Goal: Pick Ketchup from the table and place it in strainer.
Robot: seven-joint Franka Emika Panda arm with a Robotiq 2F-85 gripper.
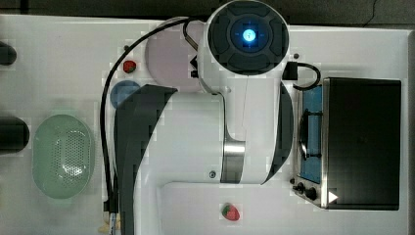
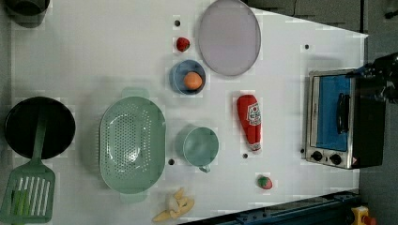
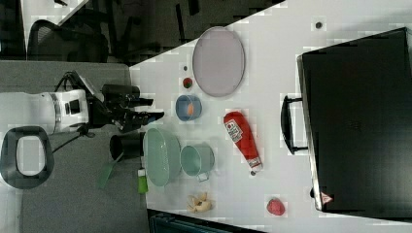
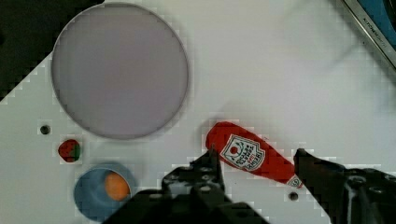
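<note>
The ketchup (image 2: 249,122) is a red bottle with a white label, lying flat on the white table between the toaster oven and the green cup; it also shows in the right view (image 3: 243,138). In the wrist view the ketchup (image 4: 250,156) lies below my gripper (image 4: 258,161), framed by the two black fingers. My gripper (image 3: 153,110) hangs well above the table, open and holding nothing. The strainer (image 2: 132,143) is a pale mint oval basket with a perforated bottom, and it is empty (image 1: 62,155). In the top view my arm hides the ketchup.
A toaster oven (image 2: 335,117) stands at the left view's right. A lavender plate (image 2: 229,37), a blue bowl (image 2: 187,77) holding an orange ball, a green cup (image 2: 201,146), two strawberries (image 2: 183,44) (image 2: 264,182), a banana (image 2: 176,206), a black pan (image 2: 40,126) and a green spatula (image 2: 28,192) lie around.
</note>
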